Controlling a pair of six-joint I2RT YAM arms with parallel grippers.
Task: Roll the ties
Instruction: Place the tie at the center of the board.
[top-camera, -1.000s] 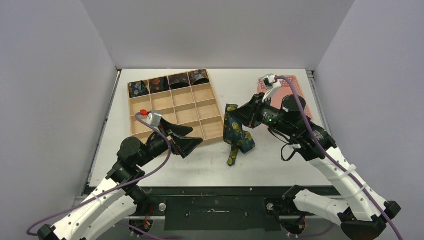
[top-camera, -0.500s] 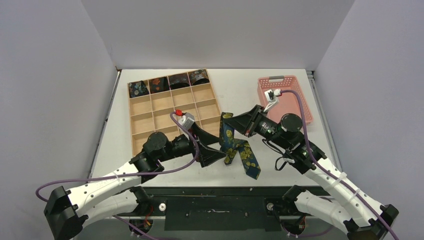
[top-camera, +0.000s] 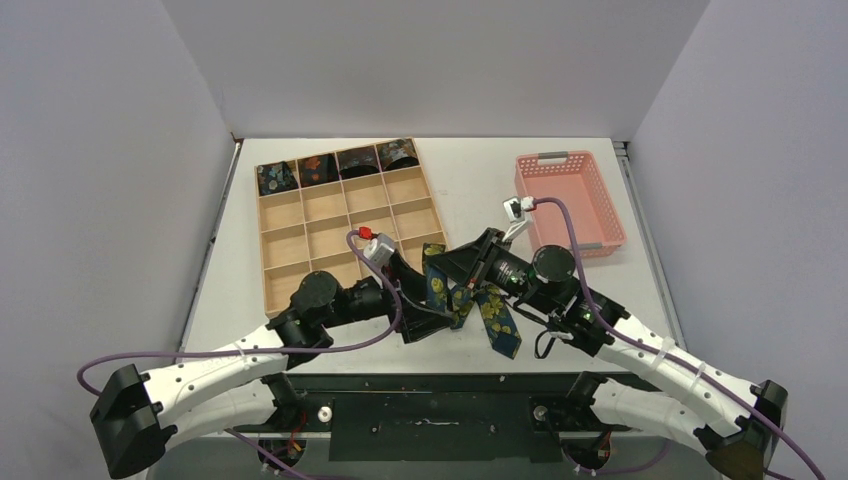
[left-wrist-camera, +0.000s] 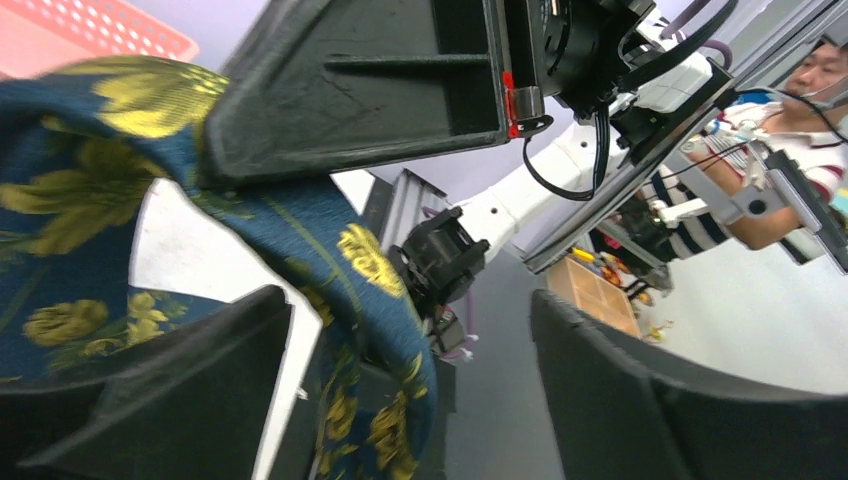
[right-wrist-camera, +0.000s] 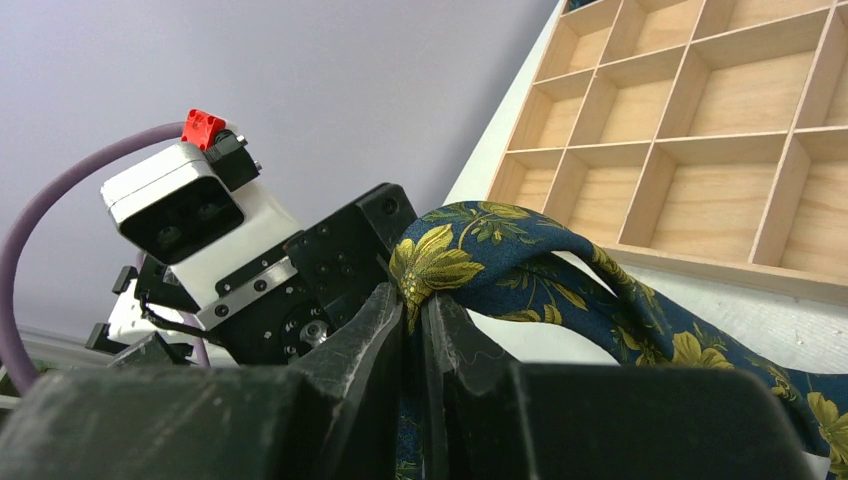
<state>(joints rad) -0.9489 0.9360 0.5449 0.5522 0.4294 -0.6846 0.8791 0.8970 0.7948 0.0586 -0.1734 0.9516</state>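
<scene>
The navy tie with yellow flowers is pinched at a fold between the closed fingers of the right gripper, its tail trailing away below them. The left gripper stands wide, one jaw on either side of the draped fold. Beyond both grippers sits the wooden divider tray.

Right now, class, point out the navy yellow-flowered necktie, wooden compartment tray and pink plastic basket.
navy yellow-flowered necktie (top-camera: 500, 325), top view, trailing end.
wooden compartment tray (top-camera: 325, 237), top view, bare compartment floor.
pink plastic basket (top-camera: 570, 205), top view, bare floor.
</scene>
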